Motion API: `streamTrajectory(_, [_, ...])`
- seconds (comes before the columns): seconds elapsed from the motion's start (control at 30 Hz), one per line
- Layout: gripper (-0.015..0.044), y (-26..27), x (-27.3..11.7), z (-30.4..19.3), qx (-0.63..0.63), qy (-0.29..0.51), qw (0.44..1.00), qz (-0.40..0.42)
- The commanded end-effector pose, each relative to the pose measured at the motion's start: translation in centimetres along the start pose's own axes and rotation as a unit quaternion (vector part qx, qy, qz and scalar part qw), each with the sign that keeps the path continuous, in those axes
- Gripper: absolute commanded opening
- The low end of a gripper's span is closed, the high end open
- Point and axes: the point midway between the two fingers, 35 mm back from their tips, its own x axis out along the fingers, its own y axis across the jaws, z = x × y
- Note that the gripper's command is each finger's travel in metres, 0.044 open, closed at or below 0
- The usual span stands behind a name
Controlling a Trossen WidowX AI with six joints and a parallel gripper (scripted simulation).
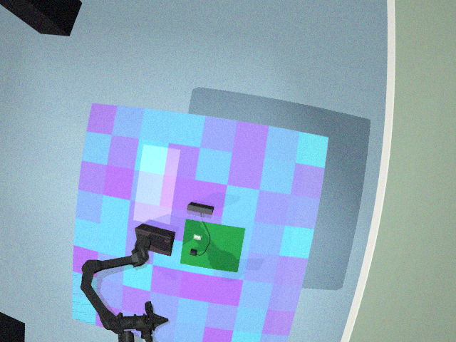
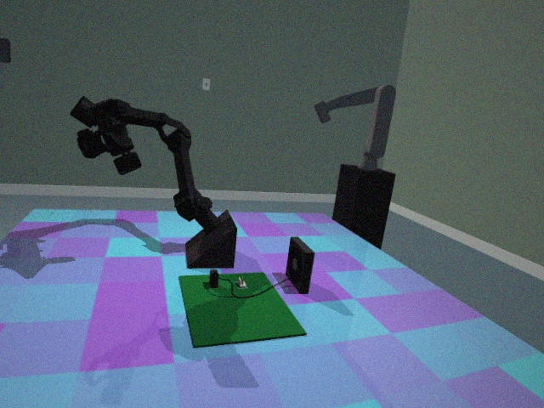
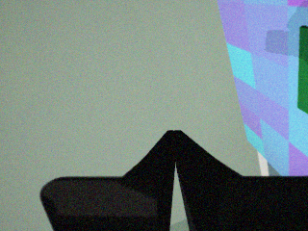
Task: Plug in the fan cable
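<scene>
The green board (image 1: 226, 237) (image 2: 272, 322) (image 3: 303, 72) lies on the table. The white four-pin header (image 1: 197, 237) (image 2: 240, 284) is on it, its pins bare. The fan cable's small black plug (image 1: 193, 251) (image 2: 213, 279) stands upright on the board, beside the header and apart from it. The thin black cable (image 1: 209, 236) curves from the plug across the board to the black fan (image 1: 199, 209) (image 2: 301, 265), which stands beyond the board's edge. My gripper (image 1: 165, 320) (image 3: 173, 137) is shut with nothing between its fingertips. It is raised well away from the plug and board, touching nothing.
The arm's dark wedge-shaped base (image 1: 158, 239) (image 2: 212, 252) stands beside the board, close to the plug's side. The fan is a low upright obstacle at another side. A black pedestal (image 2: 364, 204) with a second, grey arm (image 2: 380, 122) stands beyond the checkered table (image 1: 246, 158) (image 2: 127, 307).
</scene>
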Motion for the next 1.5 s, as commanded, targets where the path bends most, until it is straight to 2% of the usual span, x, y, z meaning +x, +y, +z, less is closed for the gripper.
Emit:
streamTrajectory(0.0, [0.0026, 0.0, 0.0, 0.0, 0.000, 0.000, 1.000, 0.000])
streamTrajectory(0.1, [0.0105, -0.7, 0.9, 0.1, 0.004, 0.010, 1.000, -0.021])
streamTrajectory(0.27, [0.0236, -6.2, 7.3, -1.0, -0.013, 0.091, 0.978, -0.188])
streamTrajectory(0.4, [0.0341, -10.7, 11.1, -3.8, -0.082, 0.158, 0.929, -0.325])
streamTrajectory(0.53, [0.0440, -14.6, 13.3, -7.1, -0.190, 0.214, 0.852, -0.439])
streamTrajectory(0.73, [0.0440, -19.1, 14.5, -11.5, -0.401, 0.266, 0.678, -0.556])
streamTrajectory(0.83, [0.0440, -20.4, 14.7, -13.1, -0.517, 0.273, 0.562, -0.585])
streamTrajectory(0.9, [0.0440, -20.8, 14.8, -13.8, -0.564, 0.273, 0.510, -0.590])
streamTrajectory(1.17, [0.0440, -21.5, 15.1, -13.6, -0.570, 0.273, 0.503, -0.589])
streamTrajectory(1.47, [0.0440, -29.7, 16.4, -9.9, -0.570, 0.271, 0.503, -0.590])
